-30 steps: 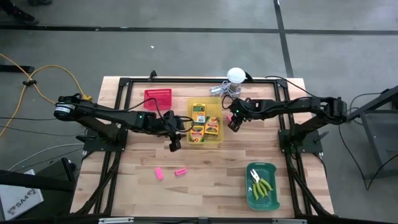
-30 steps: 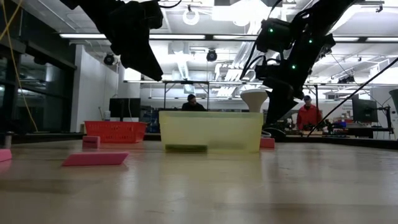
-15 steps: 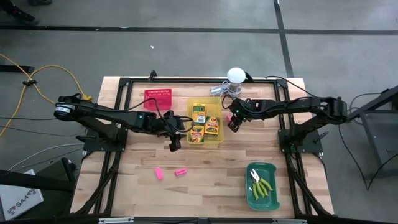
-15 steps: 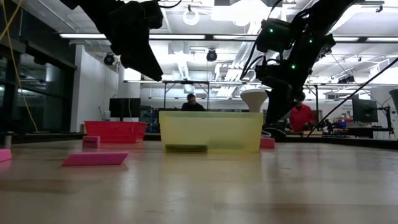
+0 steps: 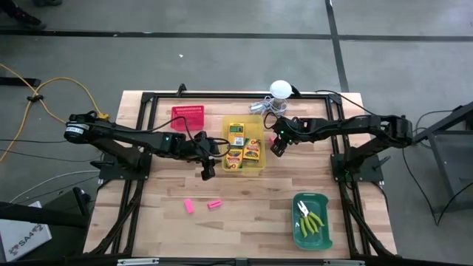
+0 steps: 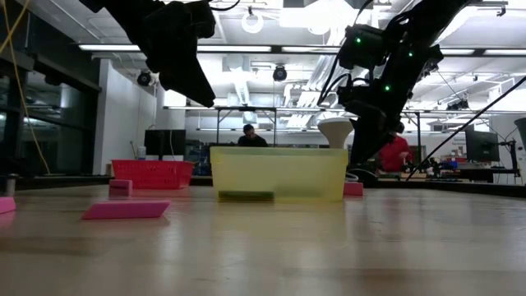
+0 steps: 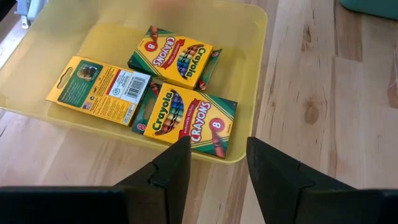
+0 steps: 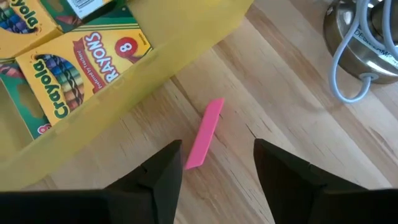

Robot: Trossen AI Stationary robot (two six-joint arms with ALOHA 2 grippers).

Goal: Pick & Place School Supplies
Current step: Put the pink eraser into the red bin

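Wooden table (image 5: 244,214): yellow-and-green crayon boxes (image 7: 186,118), one face-down, flat pink eraser (image 8: 204,133).

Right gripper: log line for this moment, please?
right gripper: open, over pink eraser beside yellow bin | left gripper: open, empty, at bin edge | crayon boxes: in bin

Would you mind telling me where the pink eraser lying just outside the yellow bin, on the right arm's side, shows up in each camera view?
High view: the pink eraser is mostly hidden under the right gripper.
Low view: a small pink block right of the bin.
Left wrist view: not in it.
Right wrist view: centre, on bare wood, ahead of the open fingers.
Shared landmark: the yellow bin.
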